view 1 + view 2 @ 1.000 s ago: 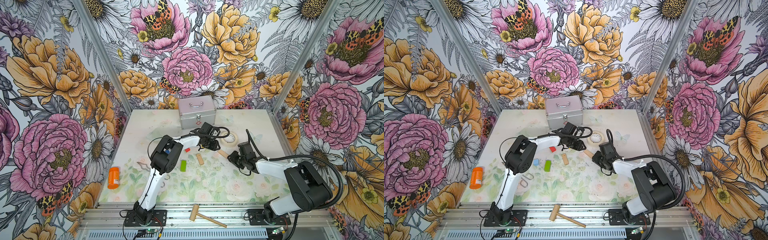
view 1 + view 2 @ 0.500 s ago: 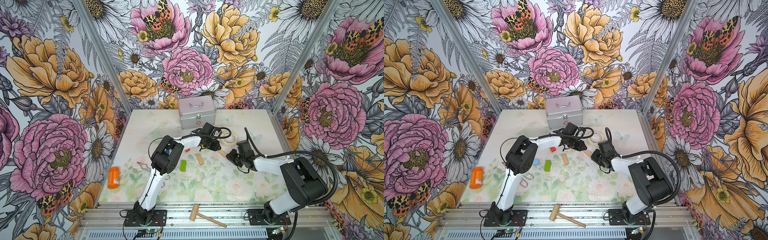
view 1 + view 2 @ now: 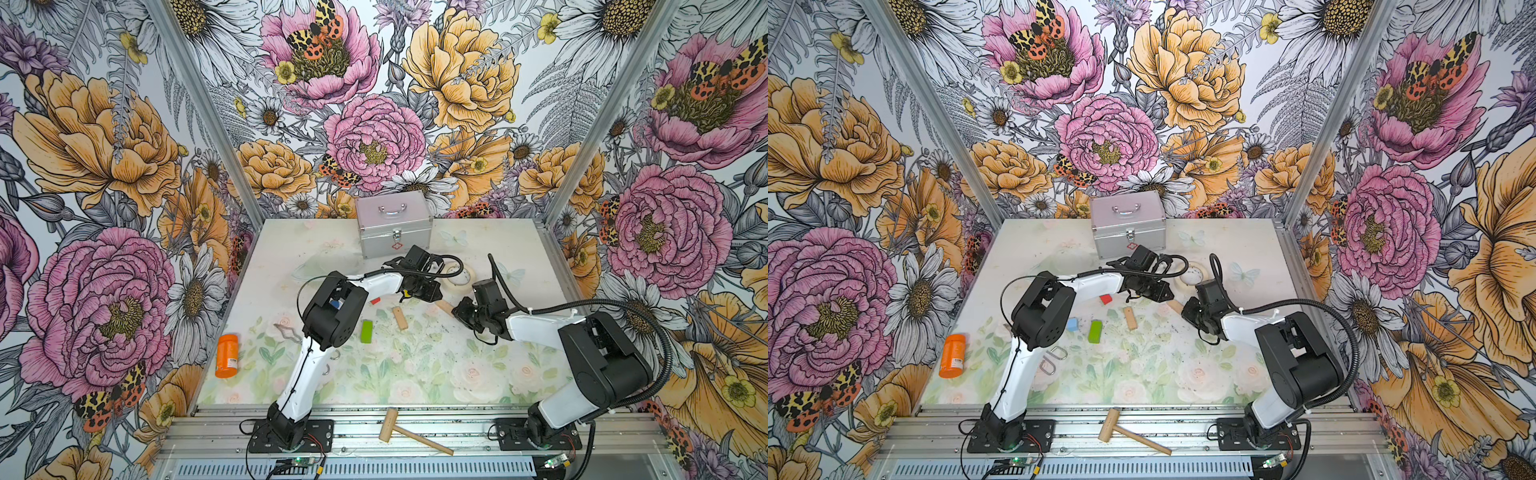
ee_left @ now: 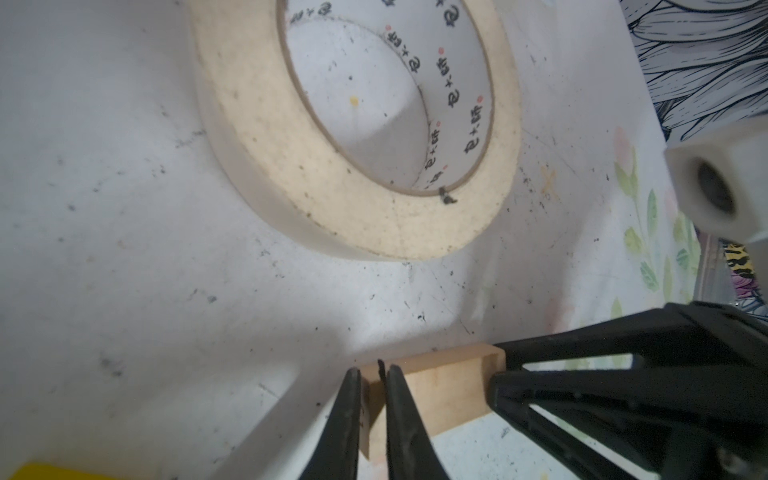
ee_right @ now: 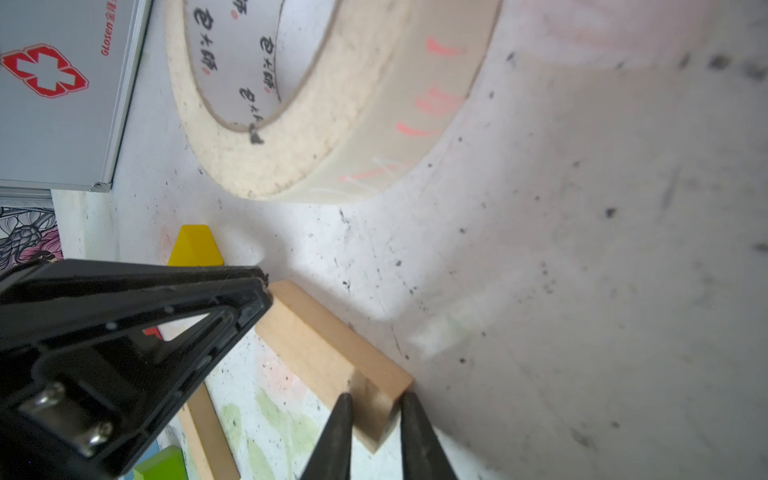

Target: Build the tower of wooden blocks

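Observation:
A tan bar [image 3: 444,307] [image 5: 324,345] lies flat between my two grippers, near the tape roll. My right gripper [image 5: 376,401] [image 3: 455,311] is shut on one end of it, a finger on each side. My left gripper [image 4: 372,372] [image 3: 437,296] is shut to a thin slit, its tips at the bar's other end, gripping nothing. A second tan bar [image 3: 400,318], a green bar [image 3: 366,331], a red bar [image 3: 375,301], a yellow bar [image 5: 195,247] and a light blue cube [image 3: 1072,324] lie singly on the mat. No tower is in view.
A masking tape roll [image 3: 459,276] lies just behind both grippers. The silver case [image 3: 395,226] stands at the back. An orange bottle [image 3: 227,350] lies at the left edge, metal clips [image 3: 1054,357] beside the left arm, and a wooden mallet [image 3: 409,432] on the front rail.
Both grippers' jaws have narrowed. The right gripper has edged forward and closed on the end of the tan bar. The left gripper has stayed at the other end.

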Available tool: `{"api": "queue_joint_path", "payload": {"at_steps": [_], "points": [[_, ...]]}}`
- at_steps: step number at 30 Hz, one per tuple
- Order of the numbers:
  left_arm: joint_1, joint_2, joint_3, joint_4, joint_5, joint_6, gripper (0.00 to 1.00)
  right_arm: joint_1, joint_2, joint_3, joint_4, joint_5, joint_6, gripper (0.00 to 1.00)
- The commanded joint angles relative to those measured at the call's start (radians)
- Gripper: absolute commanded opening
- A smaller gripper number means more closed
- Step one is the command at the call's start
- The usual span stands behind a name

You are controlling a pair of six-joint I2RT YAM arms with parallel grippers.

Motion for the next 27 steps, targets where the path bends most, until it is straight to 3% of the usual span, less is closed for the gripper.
{"api": "queue_joint_path", "payload": {"at_steps": [1, 27], "points": [[-0.013, -0.014, -0.014, -0.061, -0.03, 0.01, 0.15, -0.007, 0.026, 0.022, 0.002, -0.01, -0.001, 0.21], [-0.019, -0.108, -0.157, -0.093, -0.049, -0.018, 0.13, -0.004, 0.108, 0.086, -0.042, -0.059, -0.05, 0.22]]}}
